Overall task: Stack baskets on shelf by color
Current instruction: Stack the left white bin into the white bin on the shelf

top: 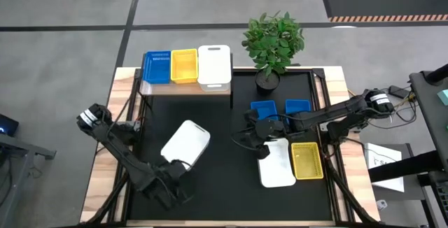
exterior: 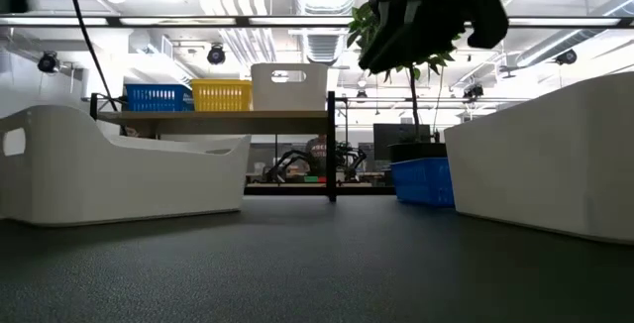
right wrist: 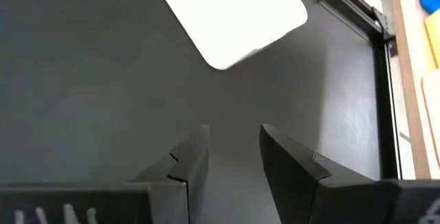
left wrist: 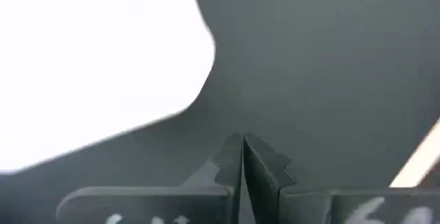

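Count in the high view: 3 blue baskets, 2 yellow, 3 white (8 visible). On the shelf (top: 185,88), 3 sit side by side: blue shelf basket (top: 157,67), yellow shelf basket (top: 185,66), white shelf basket (top: 214,66), long axes all pointing away from the table front. On the black table (top: 224,179): 2 loose blue baskets (top: 264,108) near the plant (top: 271,46), 1 loose yellow basket (top: 306,160) touching a white basket (top: 278,162), and 1 tilted white basket (top: 185,144), long axis diagonal. My left gripper (left wrist: 242,157) is pressed together, empty, just beside that tilted one. My right gripper (right wrist: 232,148) is slightly spread, empty, over bare table.
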